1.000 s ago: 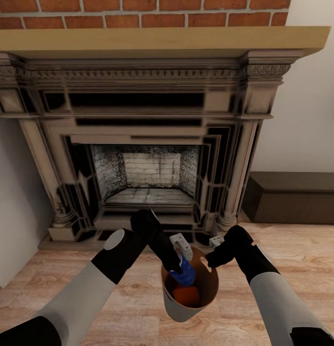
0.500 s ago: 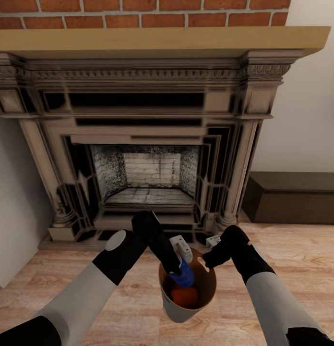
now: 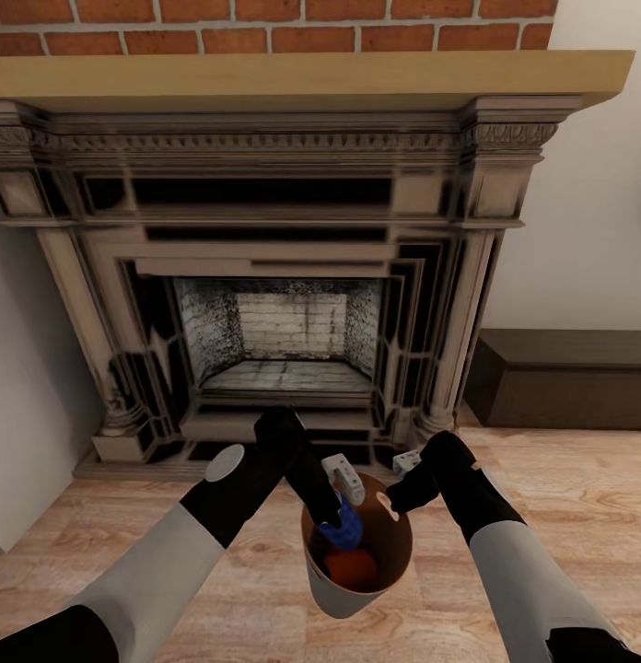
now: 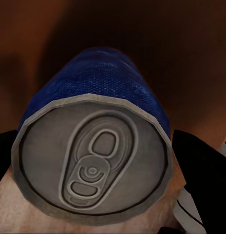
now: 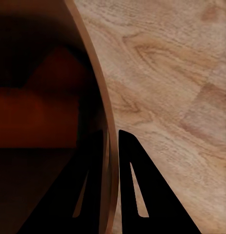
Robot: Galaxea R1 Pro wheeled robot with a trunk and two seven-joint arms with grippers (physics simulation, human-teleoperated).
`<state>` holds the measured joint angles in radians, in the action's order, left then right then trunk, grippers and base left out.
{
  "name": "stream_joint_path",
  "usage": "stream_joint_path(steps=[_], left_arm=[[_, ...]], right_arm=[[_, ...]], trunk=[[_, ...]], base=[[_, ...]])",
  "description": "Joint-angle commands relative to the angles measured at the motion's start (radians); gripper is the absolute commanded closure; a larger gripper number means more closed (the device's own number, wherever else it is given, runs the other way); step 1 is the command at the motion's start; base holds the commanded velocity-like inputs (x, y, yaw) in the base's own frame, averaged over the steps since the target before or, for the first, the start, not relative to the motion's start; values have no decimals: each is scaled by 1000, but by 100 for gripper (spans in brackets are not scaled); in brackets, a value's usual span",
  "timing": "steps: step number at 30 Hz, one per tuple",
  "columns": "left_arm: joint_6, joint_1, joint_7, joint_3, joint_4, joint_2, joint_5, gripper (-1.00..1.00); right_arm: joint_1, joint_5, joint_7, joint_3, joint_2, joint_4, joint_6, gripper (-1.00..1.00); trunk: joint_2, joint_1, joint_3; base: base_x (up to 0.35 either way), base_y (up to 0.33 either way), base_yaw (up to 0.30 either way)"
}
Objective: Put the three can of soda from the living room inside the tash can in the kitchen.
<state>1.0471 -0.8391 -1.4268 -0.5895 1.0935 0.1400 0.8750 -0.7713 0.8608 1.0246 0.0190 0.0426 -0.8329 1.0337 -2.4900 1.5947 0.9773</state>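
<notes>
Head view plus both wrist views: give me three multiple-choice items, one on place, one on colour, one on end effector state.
1. Where is the bin?
A. in front of the fireplace
B. on a sofa
C. inside a fridge

2. What colour is the can in the left end effector?
A. green
B. dark blue
C. white

3. What is the right end effector doing?
A. hanging open over the floor
C. gripping a can
B. clamped on the bin rim

Answers: 1 A, the fireplace stands right behind it; 2 B, blue side with silvery top; 3 B, its fingers straddle the rim.
</notes>
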Motion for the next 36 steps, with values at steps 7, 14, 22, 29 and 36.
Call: stream_joint_path(steps=[7,14,22,29,36], left_arm=[[0,0,32,-2,-37,1,-2,100],[0,0,37,-3,-42,1,-2,100],[0,0,37,-3,-43,1,-2,-100],[0,1,50,-3,-41,0,-3,-100],[0,3,50,-1,-4,-8,-7,-100]], right_arm=[[0,-23,6,1,0,0,14,100],[0,-23,6,1,0,0,14,100],[0,-23,6,1,0,0,14,100],[0,-23,6,1,0,0,14,100],[0,-23,6,1,-1,0,14,100]], trunk=[[0,0,0],[0,0,0],[0,0,0],[0,0,0],[0,0,0]], base=[[0,0,0],[0,0,0],[0,0,0],[0,0,0],[0,0,0]])
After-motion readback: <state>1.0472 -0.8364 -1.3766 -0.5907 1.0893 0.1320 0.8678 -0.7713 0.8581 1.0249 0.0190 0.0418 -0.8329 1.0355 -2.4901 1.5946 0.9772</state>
